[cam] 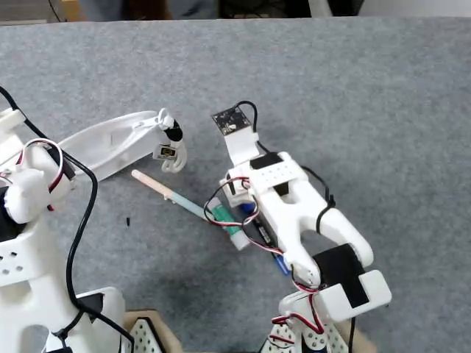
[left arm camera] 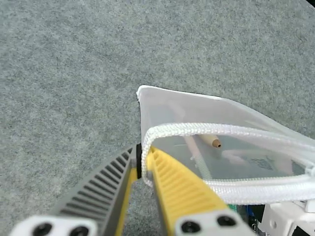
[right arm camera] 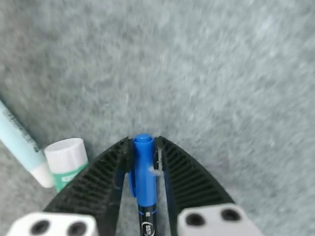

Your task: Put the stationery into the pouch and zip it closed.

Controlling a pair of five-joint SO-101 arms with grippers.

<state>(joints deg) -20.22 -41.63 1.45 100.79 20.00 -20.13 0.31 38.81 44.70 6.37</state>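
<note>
Since the right tool (right arm camera: 143, 143) is clamped on the blue pen (right arm camera: 144, 169), apart from the pouch (left arm camera: 197, 115) that the left tool (left arm camera: 142, 164) pinches by its rim at the tabletop's (cam: 368, 88) left side, imo the pen could snag that floppy mouth and miss

A high camera looks down over the grey tabletop (cam: 368, 88) and both arms. Each wrist camera sits close behind its own hand. The left hand (left arm camera: 142, 156) faces the pouch (left arm camera: 197, 118), and the right hand (right arm camera: 142, 142) faces the tabletop. The overhead view shares both.
</note>
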